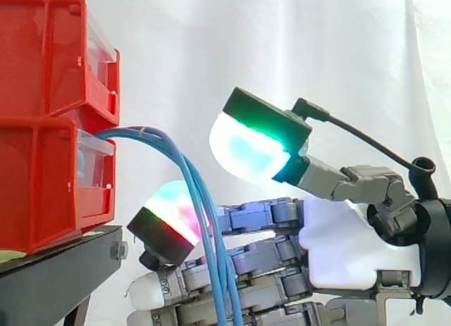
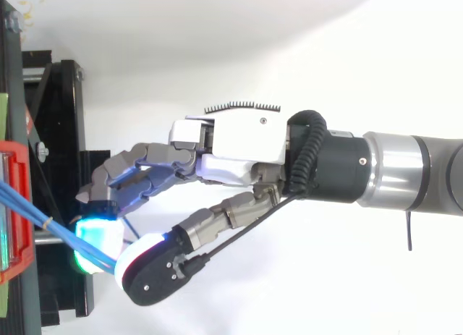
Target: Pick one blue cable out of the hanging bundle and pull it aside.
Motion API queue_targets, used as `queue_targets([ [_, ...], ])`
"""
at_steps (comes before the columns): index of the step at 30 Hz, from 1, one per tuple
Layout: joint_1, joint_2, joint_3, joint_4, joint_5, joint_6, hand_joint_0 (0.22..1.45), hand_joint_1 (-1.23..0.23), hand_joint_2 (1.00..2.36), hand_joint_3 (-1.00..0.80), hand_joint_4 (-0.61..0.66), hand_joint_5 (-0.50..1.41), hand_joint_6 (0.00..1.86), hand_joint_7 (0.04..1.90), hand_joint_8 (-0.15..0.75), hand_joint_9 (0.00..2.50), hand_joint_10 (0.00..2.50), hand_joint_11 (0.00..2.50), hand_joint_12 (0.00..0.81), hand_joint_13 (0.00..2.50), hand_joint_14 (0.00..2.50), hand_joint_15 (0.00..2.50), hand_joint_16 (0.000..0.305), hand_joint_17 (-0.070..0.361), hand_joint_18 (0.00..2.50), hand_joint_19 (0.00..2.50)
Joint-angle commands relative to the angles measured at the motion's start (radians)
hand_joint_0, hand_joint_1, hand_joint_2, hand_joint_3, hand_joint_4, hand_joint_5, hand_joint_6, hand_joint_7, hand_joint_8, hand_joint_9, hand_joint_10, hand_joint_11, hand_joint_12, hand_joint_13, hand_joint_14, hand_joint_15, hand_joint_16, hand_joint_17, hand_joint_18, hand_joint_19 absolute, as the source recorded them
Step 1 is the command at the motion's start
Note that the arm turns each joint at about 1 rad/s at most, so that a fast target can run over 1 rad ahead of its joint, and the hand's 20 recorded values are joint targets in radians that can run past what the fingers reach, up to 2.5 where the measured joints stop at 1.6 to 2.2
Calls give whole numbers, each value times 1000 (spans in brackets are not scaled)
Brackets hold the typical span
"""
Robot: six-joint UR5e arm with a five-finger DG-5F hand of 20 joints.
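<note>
Two red bins are stacked on a black stand (image 1: 60, 270). What the upper bin (image 1: 42, 51) contains cannot be told. A bundle of blue cables (image 1: 204, 206) comes out of the clear front of the lower bin (image 1: 39, 192), arches over and hangs down. The hand (image 1: 352, 252) reaches in with its fingers curved inward and half open, gripping nothing. The bundle hangs between a lower fingertip (image 1: 169, 217) and the raised thumb pad (image 1: 246, 146), which is clear of it.
</note>
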Motion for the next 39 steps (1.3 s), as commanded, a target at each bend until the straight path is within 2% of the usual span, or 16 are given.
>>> queue_targets([
  [1, 3, 0, 0, -2, 20, 6, 513, -681, 1000, -497, 171, -95, 615, 1085, 294, 687, 6, 173, 334, 312, 3, 90, 52, 117, 218, 278],
  [6, 5, -17, 1, -1, 20, 8, 508, -670, 1000, -496, 181, -84, 549, 1188, 296, 687, 6, 178, 337, 316, 3, 94, 52, 118, 216, 280],
  [8, 3, -34, 3, -1, 25, 15, 508, -669, 1000, -497, 183, -84, 543, 1190, 297, 687, 6, 173, 338, 318, 3, 94, 52, 118, 216, 284],
  [16, 3, -49, 12, -25, 28, 23, 507, -665, 1000, -500, 191, -81, 527, 1217, 297, 685, 6, 173, 339, 319, 3, 95, 53, 119, 219, 295],
  [17, 0, -74, 44, -27, 22, 26, 507, -665, 1000, -500, 185, -81, 524, 1223, 300, 685, 6, 183, 340, 322, 3, 99, 53, 119, 220, 290],
  [18, 0, -78, 49, -30, 20, 29, 508, -665, 1000, -500, 187, -81, 521, 1223, 298, 686, 5, 173, 339, 323, 4, 96, 53, 119, 221, 290],
  [19, -1, -91, 70, -36, 17, 32, 508, -665, 1000, -500, 185, -81, 522, 1222, 298, 686, 6, 184, 339, 323, 3, 95, 53, 119, 221, 291],
  [23, -1, -91, 84, -58, 17, 32, 510, -673, 1000, -500, 183, -81, 520, 1229, 297, 688, 6, 178, 340, 331, 4, 101, 53, 118, 233, 296],
  [30, -9, -89, 125, -151, 11, 37, 508, -675, 1000, -500, 187, -81, 521, 1232, 299, 694, 6, 187, 341, 341, 4, 110, 53, 119, 250, 312],
  [39, -8, -89, 164, -189, 2, 35, 504, -653, 1000, -500, 183, -81, 522, 1226, 300, 702, 6, 195, 346, 361, 5, 125, 53, 119, 271, 319],
])
